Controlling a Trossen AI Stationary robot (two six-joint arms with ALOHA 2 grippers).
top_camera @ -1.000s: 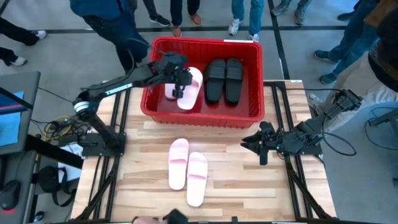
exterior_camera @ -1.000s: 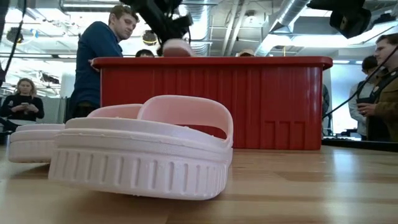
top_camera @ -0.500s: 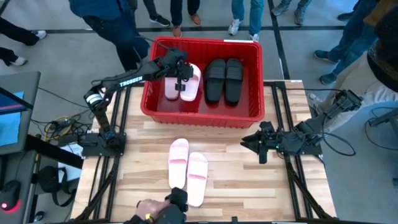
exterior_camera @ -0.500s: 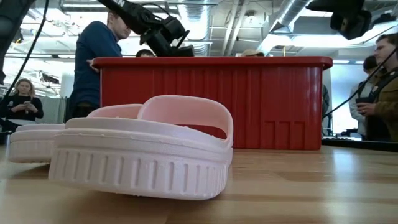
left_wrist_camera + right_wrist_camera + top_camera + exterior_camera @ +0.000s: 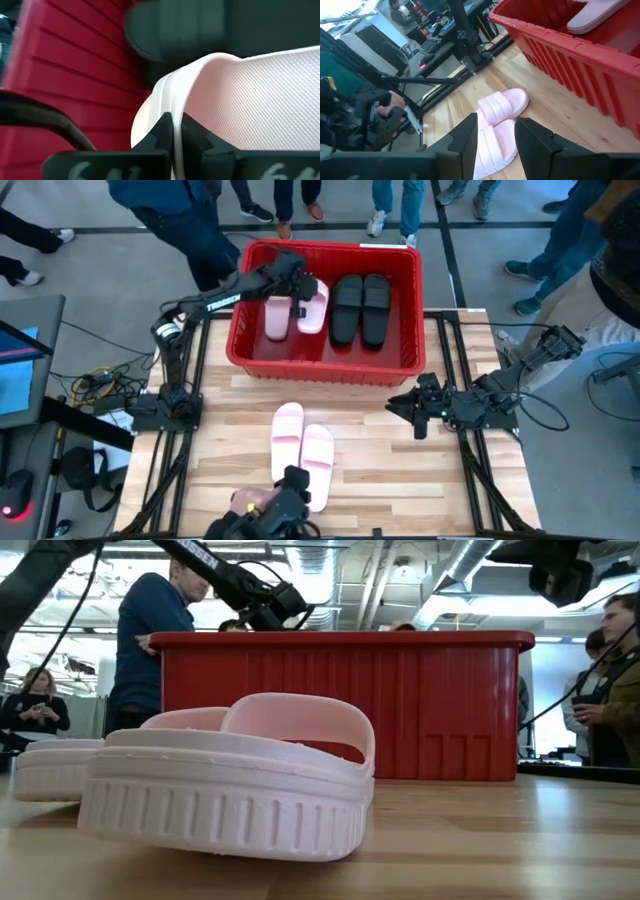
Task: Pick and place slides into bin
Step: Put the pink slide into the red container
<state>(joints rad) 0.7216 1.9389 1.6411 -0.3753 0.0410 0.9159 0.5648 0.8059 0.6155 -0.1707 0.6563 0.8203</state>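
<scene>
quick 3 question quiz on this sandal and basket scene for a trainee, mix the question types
1. True or false: two black sandals lie side by side in the red basket.
2. How many pink sandals lie on the table?
3. The left gripper is: A) parked beside the table, B) shut on a pink sandal's strap inside the basket, C) holding a black sandal.

Key
1. True.
2. Two; two more are in the basket.
3. B. The right gripper hangs open above the table, holding nothing.
</scene>
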